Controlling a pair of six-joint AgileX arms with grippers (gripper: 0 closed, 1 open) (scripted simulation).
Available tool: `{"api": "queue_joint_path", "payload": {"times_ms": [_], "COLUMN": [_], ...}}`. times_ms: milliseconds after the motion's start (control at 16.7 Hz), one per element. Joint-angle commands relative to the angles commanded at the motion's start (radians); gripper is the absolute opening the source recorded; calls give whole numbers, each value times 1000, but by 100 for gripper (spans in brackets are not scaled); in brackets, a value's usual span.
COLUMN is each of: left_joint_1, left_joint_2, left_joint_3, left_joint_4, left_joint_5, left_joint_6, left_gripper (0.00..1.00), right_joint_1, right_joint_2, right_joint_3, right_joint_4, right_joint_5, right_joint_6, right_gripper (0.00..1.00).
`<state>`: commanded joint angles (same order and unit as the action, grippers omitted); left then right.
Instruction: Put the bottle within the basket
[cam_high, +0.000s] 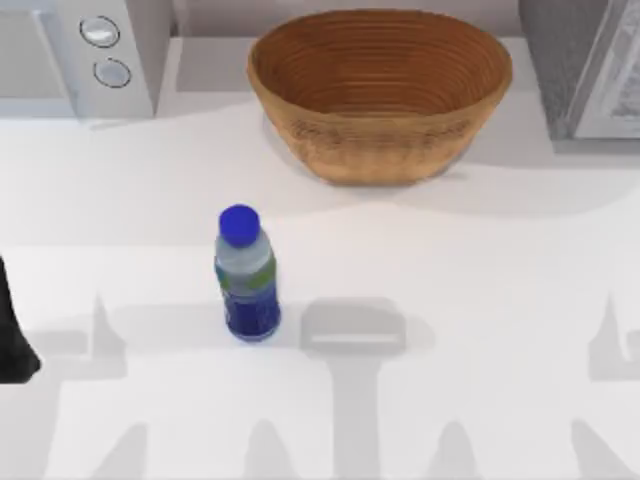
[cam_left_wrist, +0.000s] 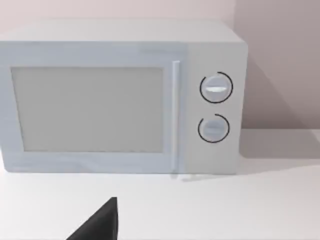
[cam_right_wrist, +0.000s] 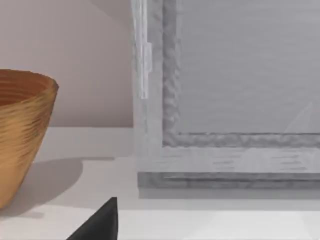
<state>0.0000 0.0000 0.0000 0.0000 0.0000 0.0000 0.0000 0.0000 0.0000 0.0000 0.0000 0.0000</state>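
One bottle (cam_high: 245, 275), one basket (cam_high: 380, 95), one microwave (cam_left_wrist: 120, 97) with two dials, one grey appliance (cam_high: 585, 65)

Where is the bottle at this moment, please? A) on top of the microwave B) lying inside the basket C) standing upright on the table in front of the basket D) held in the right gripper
C: the bottle stands upright on the white table, apart from the basket.

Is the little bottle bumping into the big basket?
Apart. The top view shows the bottle standing upright on the table, with a stretch of bare white tabletop between it and the basket behind it.
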Motion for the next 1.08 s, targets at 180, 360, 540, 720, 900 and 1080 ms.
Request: {"api": "queue_joint_path", "payload": {"times_ms": [180,360,540,720,900,1080], "left_joint_1": [-3,-26,-58,-95,-135,-176], "left_joint_2": [10,105,293,554,855,1165], "left_joint_3": [2,12,26,39,52,66], "left_joint_4": [10,101,267,481,719,961], "left_joint_5": [5,44,104,176,255,336], "left_joint_6": [0,4,14,27,45,65], "left_gripper": [100,100,100,100,100,100], "right_joint_1": [0,0,0,0,0,0], "right_joint_2": [0,0,0,0,0,0], "right_joint_3": [0,0,0,0,0,0], "right_joint_4": [0,0,0,0,0,0], "right_joint_5": [0,0,0,0,0,0], "right_joint_6": [0,0,0,0,0,0], "right_gripper": [100,100,100,100,100,100]}}
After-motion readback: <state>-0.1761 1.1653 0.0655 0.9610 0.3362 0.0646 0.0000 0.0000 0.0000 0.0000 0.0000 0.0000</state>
